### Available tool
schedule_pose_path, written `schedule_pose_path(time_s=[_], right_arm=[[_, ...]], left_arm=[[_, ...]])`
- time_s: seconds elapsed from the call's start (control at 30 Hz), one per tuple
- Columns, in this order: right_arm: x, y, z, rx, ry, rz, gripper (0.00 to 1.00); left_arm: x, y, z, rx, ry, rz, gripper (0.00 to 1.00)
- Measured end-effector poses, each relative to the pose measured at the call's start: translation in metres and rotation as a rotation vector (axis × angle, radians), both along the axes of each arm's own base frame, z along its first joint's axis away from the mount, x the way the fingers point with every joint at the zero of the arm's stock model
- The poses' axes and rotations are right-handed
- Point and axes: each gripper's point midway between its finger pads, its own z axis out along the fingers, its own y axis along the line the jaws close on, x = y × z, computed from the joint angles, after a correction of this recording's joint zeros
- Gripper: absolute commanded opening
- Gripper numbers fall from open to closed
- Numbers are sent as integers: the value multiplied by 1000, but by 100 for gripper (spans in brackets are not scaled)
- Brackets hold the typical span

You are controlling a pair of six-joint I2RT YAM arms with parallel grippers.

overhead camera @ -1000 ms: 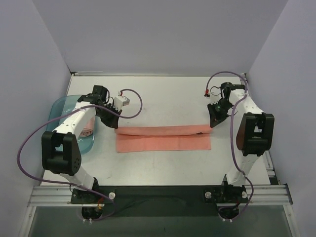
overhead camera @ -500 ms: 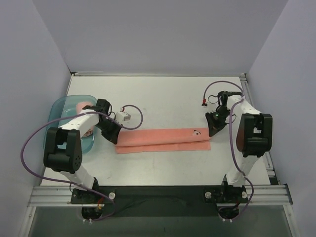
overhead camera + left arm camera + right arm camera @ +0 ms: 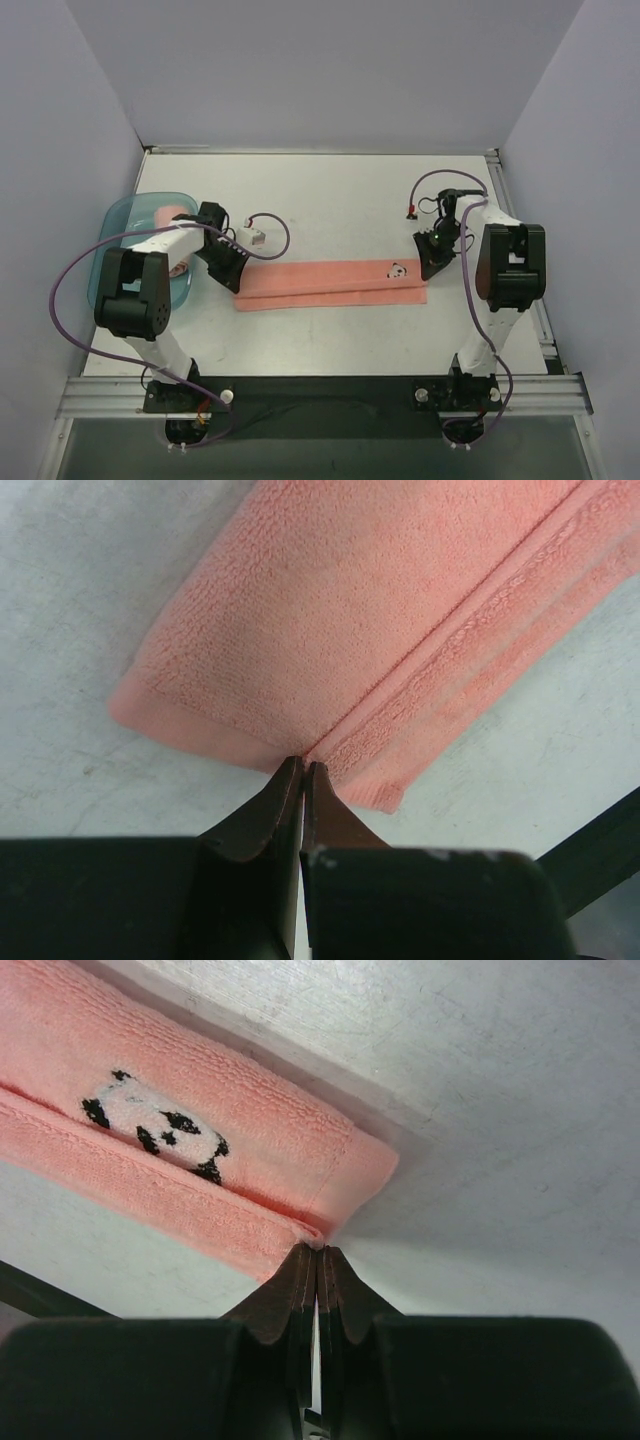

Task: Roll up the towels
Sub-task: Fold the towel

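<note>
A salmon-pink towel (image 3: 330, 280) lies across the table's middle as a long strip folded lengthwise, with a panda emblem (image 3: 398, 269) near its right end. My left gripper (image 3: 235, 272) is at the towel's left end, jaws shut, pinching the upper layer's edge (image 3: 350, 610). My right gripper (image 3: 428, 265) is at the right end, jaws shut on the upper layer's corner (image 3: 230, 1150). Both fingertips sit low at the table. A rolled pink towel (image 3: 172, 214) lies in the teal tray.
The translucent teal tray (image 3: 118, 222) stands at the left edge, partly under my left arm. Purple cables loop off both arms. White walls close in the left, back and right sides. A dark rail runs along the near edge.
Both grippers moved toward the near side, drawing the towel's far layer over. The strip is narrower now and the panda emblem has come into view.
</note>
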Motion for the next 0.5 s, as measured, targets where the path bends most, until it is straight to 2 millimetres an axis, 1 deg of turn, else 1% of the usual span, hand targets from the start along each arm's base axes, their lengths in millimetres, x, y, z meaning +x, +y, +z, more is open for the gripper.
schedule_pose_path(time_s=[0.1, 0.17, 0.23, 0.33, 0.43, 0.5], right_arm=[[0, 0, 2, -1, -3, 0, 0], [-1, -1, 6, -4, -10, 1, 0], [-1, -1, 12, -6, -24, 2, 0], [-1, -1, 24, -6, -53, 8, 0], [-1, -2, 29, -6, -65, 13, 0], [-2, -1, 28, -5, -63, 16, 0]], left_arm=[[7, -1, 8, -3, -21, 0, 0], [11, -2, 18, -7, -44, 0, 0], [14, -2, 28, -11, -72, -2, 0], [13, -2, 40, -15, -99, -10, 0], [10, -1, 43, -15, -103, -14, 0], [7, -1, 40, -15, -94, -14, 0]])
